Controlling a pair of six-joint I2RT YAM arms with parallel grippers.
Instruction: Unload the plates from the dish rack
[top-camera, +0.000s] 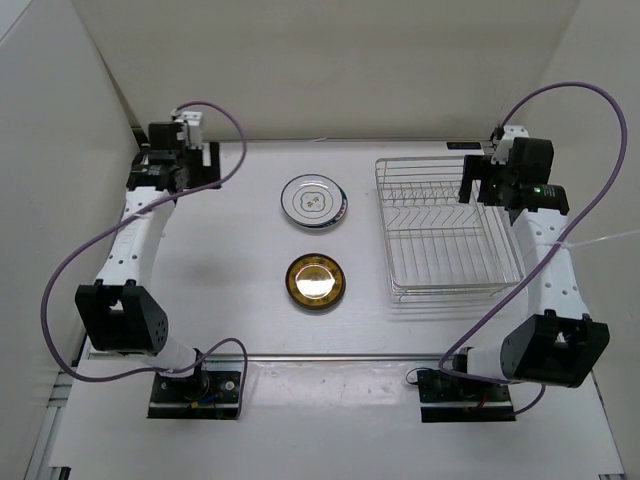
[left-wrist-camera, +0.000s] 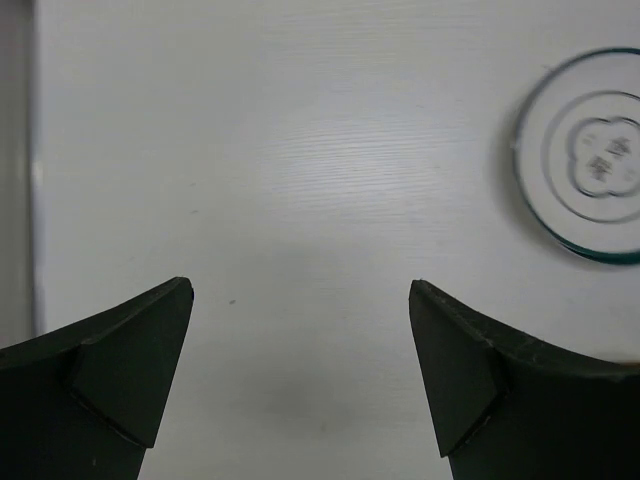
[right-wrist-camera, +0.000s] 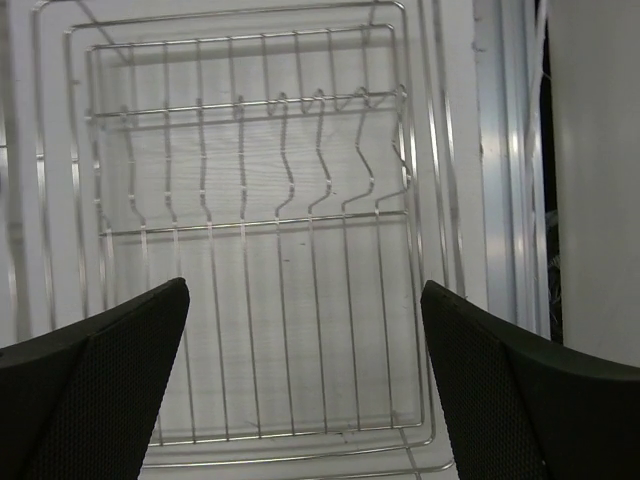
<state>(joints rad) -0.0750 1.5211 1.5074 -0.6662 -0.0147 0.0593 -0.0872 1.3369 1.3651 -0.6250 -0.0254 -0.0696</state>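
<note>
Robotics lab cell: white walls (top-camera: 320, 60), left arm (top-camera: 135, 240), right arm (top-camera: 555, 270) bolted to table (top-camera: 240, 330), purple cables (top-camera: 47, 310).

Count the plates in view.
2, both flat on the table left of the dish rack: a white plate with grey motif, and a gold plate closer to the robot. The rack holds none.

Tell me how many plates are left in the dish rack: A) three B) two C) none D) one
C: the dish rack shows only bare slot wires in the right wrist view, and the white plate and the gold plate lie flat on the table.
</note>
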